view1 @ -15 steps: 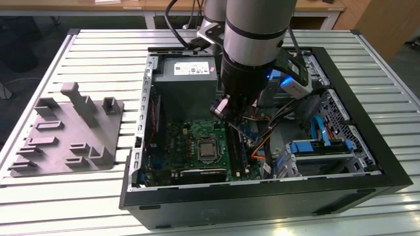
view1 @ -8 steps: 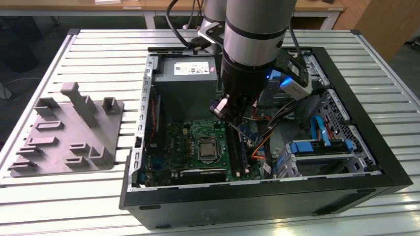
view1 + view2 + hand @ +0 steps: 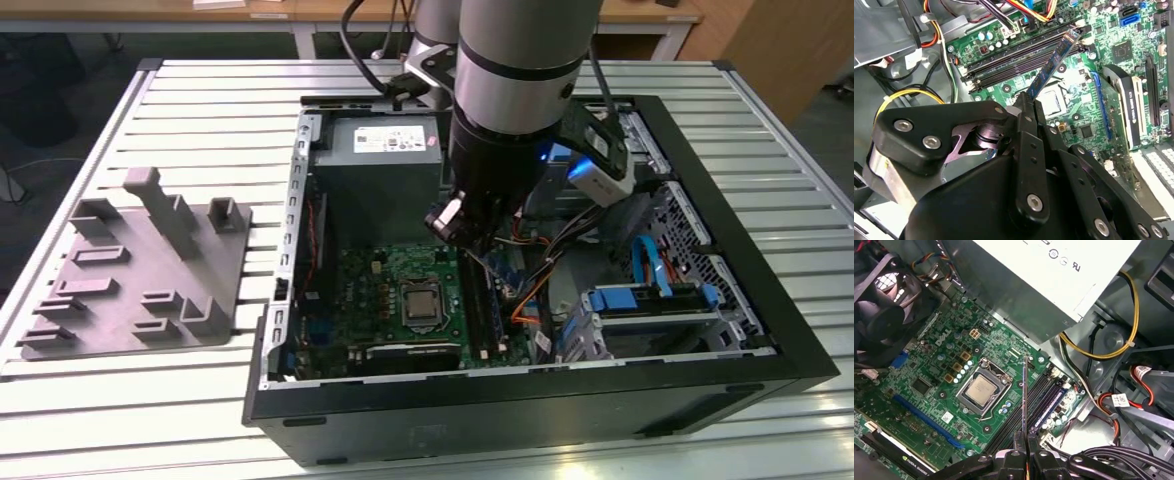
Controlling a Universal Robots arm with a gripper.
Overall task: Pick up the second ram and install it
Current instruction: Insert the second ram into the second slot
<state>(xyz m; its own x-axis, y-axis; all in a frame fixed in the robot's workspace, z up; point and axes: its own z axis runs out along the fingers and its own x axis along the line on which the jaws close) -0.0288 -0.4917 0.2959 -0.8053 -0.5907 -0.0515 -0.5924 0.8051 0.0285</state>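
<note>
In end effector (image 3: 1024,441), ram (image 3: 1053,64) — thin, blue

One arm (image 3: 514,100), one pincer (image 3: 1025,453). One ram (image 3: 1054,62), clamped in pincer. One motherboard (image 3: 929,370) below pincer. One processor (image 3: 980,388) just beside ram's far end. Memory slots (image 3: 1019,55) under ram: four, as far as can be told. One power supply (image 3: 380,165), one fan (image 3: 884,325), one expansion card (image 3: 1126,110). One case (image 3: 534,400). One grey fixture (image 3: 134,270) on bench (image 3: 200,100), well apart from pincer.
</note>
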